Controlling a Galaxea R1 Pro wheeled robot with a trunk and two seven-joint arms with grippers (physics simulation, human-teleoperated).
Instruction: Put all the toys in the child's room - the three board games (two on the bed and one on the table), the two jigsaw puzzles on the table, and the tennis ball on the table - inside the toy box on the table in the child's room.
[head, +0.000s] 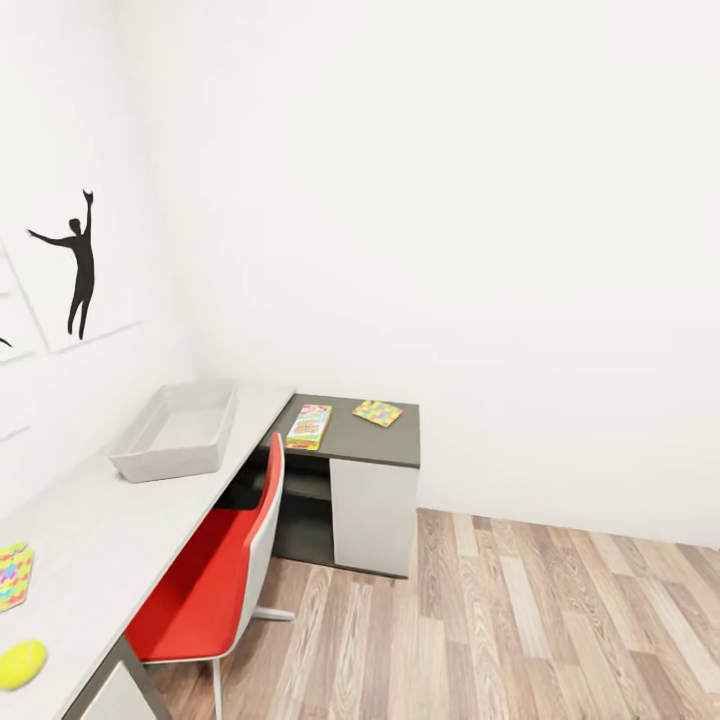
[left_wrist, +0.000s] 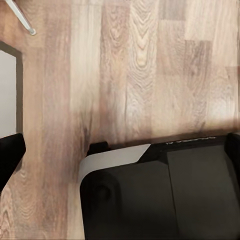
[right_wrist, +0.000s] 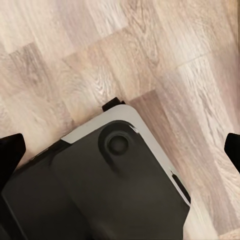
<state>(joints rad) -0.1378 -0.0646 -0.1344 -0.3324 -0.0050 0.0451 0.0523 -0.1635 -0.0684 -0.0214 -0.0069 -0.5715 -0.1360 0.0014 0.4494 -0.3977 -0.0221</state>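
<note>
In the head view the light-grey toy box (head: 175, 432) stands on the table (head: 100, 520) by the wall and nothing shows inside it. One board game (head: 309, 426) and one jigsaw puzzle (head: 377, 413) lie on the lower dark wing. A second jigsaw puzzle (head: 14, 576) and the tennis ball (head: 20, 663) rest on the near end of the light top. The bed is out of view. My left gripper (left_wrist: 120, 150) and right gripper (right_wrist: 120, 150) hang open and hold nothing, over the wood floor and my dark base.
A red and white chair (head: 215, 575) is tucked against the table's long side. A black silhouette print (head: 80, 265) hangs on the left wall. Wood-plank floor (head: 560, 620) stretches to the right of the desk, up to the white wall.
</note>
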